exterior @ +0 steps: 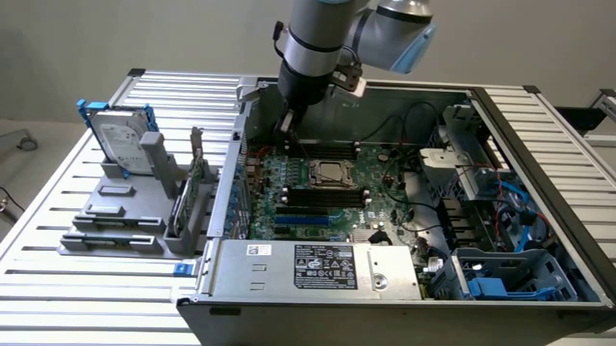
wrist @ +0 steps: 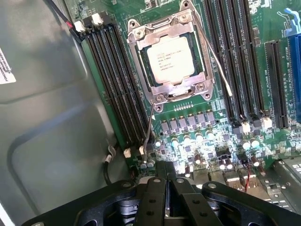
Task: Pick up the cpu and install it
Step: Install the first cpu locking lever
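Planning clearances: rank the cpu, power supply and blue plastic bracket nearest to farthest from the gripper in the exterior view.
1. cpu, in its motherboard socket.
2. power supply, low in the exterior view.
3. blue plastic bracket, exterior view's lower right.

The cpu (wrist: 170, 59) is showing a pale, dull metal top. The metal frame (wrist: 139, 35) around it is shining bright. The green board (wrist: 218, 101) is dull and crowded with components. The gripper (wrist: 167, 165) is looking black and matt.
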Controlling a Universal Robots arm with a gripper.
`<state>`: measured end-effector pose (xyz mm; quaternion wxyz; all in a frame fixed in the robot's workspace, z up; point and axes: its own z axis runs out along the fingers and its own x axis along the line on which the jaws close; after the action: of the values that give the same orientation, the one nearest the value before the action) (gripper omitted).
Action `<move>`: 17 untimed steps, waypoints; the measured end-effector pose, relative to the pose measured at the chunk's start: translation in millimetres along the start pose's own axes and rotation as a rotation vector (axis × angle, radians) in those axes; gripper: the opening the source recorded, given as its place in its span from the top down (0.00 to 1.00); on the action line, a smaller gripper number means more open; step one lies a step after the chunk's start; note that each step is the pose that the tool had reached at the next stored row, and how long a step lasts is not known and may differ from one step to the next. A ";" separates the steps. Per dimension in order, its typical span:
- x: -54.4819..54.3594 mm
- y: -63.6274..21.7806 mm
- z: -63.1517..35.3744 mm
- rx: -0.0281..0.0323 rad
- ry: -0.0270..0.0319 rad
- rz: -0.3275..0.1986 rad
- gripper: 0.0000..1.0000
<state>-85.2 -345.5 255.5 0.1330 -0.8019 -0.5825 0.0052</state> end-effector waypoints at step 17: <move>-1.7 -5.1 2.3 -0.0326 0.0376 0.151 0.89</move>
<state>-90.9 -345.1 254.1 0.1300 -0.8456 -0.5176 -0.0093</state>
